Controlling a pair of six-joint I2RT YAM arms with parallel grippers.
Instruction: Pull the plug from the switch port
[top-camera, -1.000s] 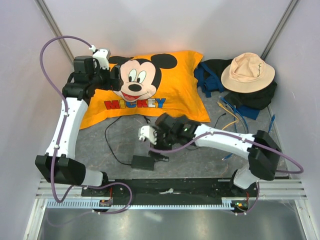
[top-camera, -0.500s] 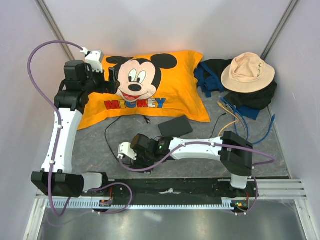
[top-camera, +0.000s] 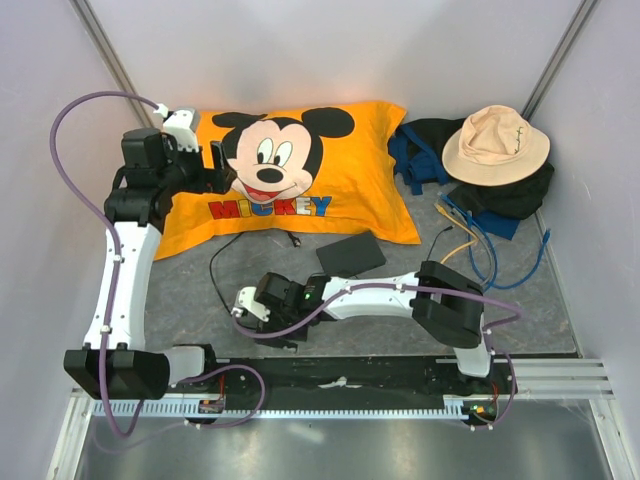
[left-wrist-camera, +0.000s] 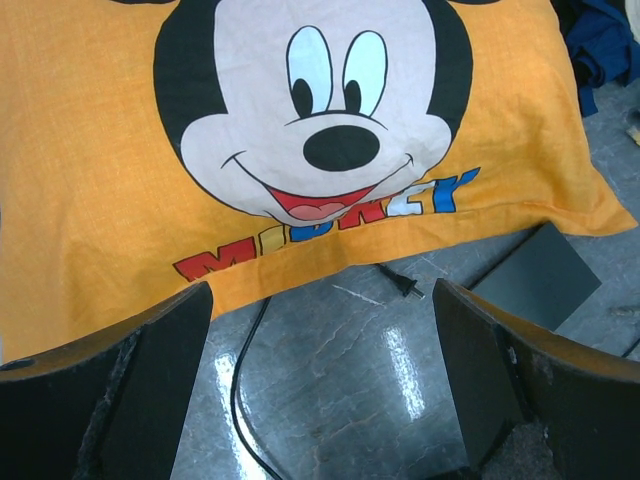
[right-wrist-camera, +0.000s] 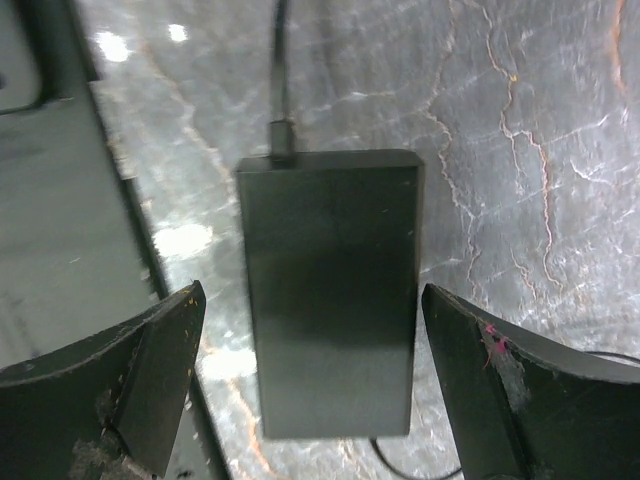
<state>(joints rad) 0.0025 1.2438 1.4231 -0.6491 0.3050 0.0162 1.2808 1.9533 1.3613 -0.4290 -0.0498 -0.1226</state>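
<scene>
The switch (top-camera: 350, 255) is a flat black box lying on the grey table just in front of the pillow; its corner also shows in the left wrist view (left-wrist-camera: 535, 275). I cannot tell whether a plug sits in its sockets. My right gripper (top-camera: 257, 310) is open and hovers low over the smaller black power brick (right-wrist-camera: 330, 290), fingers either side of it and not touching; a thin cord leaves the brick's far end. My left gripper (top-camera: 222, 165) is open and empty, raised above the pillow's left part, looking down at the table (left-wrist-camera: 322, 290).
An orange Mickey pillow (top-camera: 300, 180) covers the back middle. The power cord's two-prong plug (left-wrist-camera: 405, 288) lies loose by the pillow edge. A beige hat (top-camera: 495, 145) sits on a black bag at the back right, with blue and yellow cables (top-camera: 470, 235) in front. The black base rail (top-camera: 340, 370) runs along the near edge.
My right arm has swung left and nearer the front edge, uncovering the switch, and now hovers over the power brick. My left arm has drawn back a little to the left.
</scene>
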